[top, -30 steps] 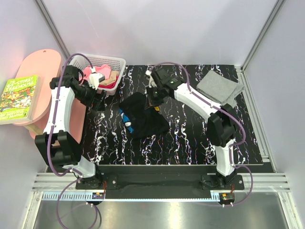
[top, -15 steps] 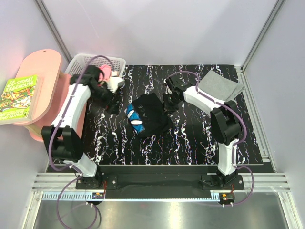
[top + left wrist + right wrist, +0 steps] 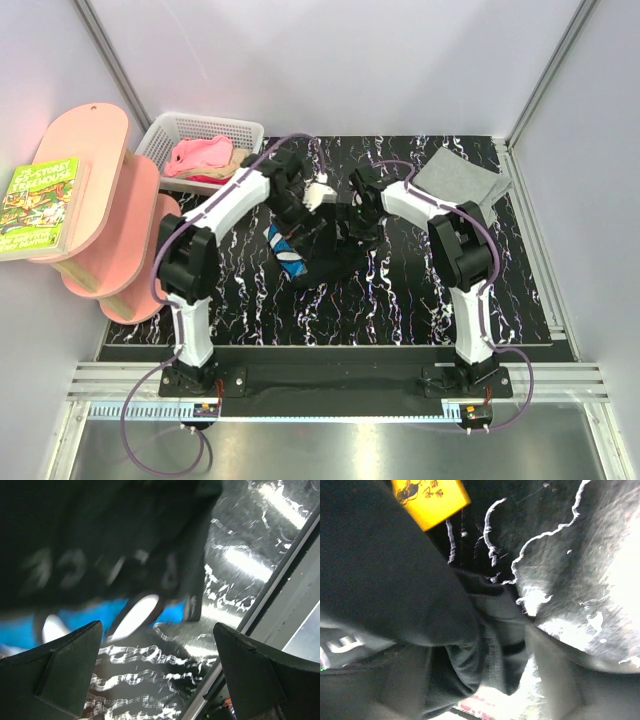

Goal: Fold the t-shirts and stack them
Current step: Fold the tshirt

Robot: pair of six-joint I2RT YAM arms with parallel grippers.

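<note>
Black shirt (image 3: 325,250) sits bunched mid-counter, nowhere near flat, w/ a blue-and-white print showing on its left edge. The heap looks a bit longer far-to-near than across, though it's crumpled so I can't be sure.

Both arms meet over its far end. L claw (image 3: 305,218) hangs at the far-left corner, just above the cloth. Its wrist view shows the fingers (image 3: 55,670) spread wide w/ nothing between them, the print right below. R claw (image 3: 358,222) is down at the far-right corner. Its view is blurry, but the fingers look parted w/ a fold of black cloth lying in the gap, not pinched as far as I can see.

So the shirt lies between the two claws & mostly toward the arm bases from both. Neither arm is clearly nearer. Prob next: each takes a far corner & pulls apart to spread it.

Grey shirt (image 3: 460,180) lies folded at the far-right corner of the counter (image 3: 420,290), well apart from the black one; likely the stack spot. Pink shirt (image 3: 200,155) waits in the basket (image 3: 160,135), far left.
</note>
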